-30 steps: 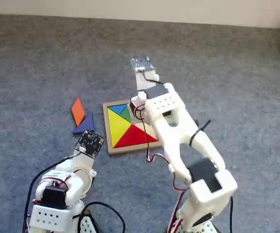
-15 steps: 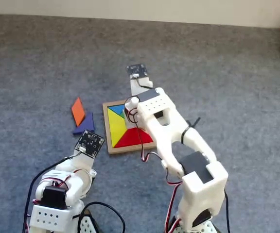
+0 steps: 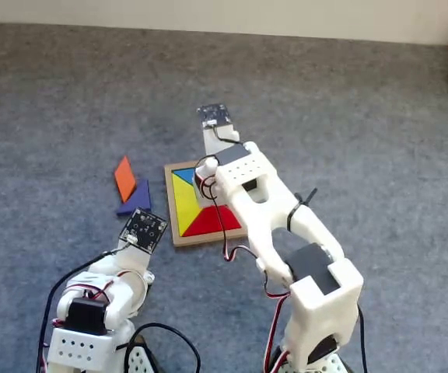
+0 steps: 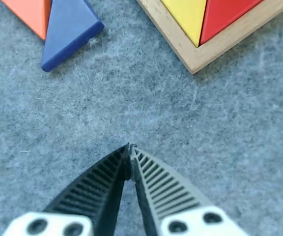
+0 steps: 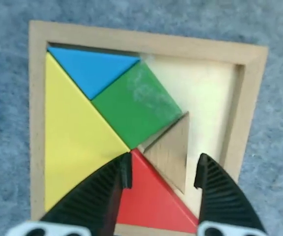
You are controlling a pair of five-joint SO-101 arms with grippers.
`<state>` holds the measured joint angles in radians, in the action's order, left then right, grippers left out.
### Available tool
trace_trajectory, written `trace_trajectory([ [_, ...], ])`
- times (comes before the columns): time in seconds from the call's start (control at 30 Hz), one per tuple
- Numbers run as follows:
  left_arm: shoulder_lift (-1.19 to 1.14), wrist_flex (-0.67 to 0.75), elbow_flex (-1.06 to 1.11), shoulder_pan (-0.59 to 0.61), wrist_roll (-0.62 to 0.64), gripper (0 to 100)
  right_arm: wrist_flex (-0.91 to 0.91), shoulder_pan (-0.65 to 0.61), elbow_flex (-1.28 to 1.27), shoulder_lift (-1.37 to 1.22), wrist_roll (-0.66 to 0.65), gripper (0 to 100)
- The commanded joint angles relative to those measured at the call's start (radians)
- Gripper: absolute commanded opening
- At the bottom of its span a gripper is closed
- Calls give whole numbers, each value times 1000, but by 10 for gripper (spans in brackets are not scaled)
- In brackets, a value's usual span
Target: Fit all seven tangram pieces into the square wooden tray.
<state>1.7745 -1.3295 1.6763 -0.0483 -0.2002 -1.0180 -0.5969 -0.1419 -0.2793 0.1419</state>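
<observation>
Bare-wood small triangle (image 5: 170, 147) lies in the square wooden tray (image 5: 253, 108) between the right jaws, open and empty; lifting straight up would avoid nudging it. Left jaws closed, empty.

Right arm (image 3: 263, 202) hides half the tray (image 3: 169, 206); orange piece (image 4: 31, 12) — cropped.

We recorded the tray (image 5: 146, 42) as pale natural wood. Pieces noted: yellow triangle (image 5: 75, 142), red triangle (image 5: 154, 204), light blue triangle (image 5: 90, 66), green square (image 5: 136, 110), brown wood-grain triangle (image 5: 171, 152), orange parallelogram (image 3: 124, 178), dark blue triangle (image 4: 68, 32). The carpet (image 3: 364, 116) was mottled grey. The left tool (image 4: 130, 147) was dark grey and ribbed; the right tool (image 5: 163, 164) was black.
</observation>
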Motion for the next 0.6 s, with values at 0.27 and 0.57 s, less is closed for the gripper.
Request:
trace_trajectory([
  [0.27,41,-3,19,8,6,7,8,90,44,124,3,27],
  [0.57,41,-3,19,8,6,7,8,65,53,-36,3,23],
])
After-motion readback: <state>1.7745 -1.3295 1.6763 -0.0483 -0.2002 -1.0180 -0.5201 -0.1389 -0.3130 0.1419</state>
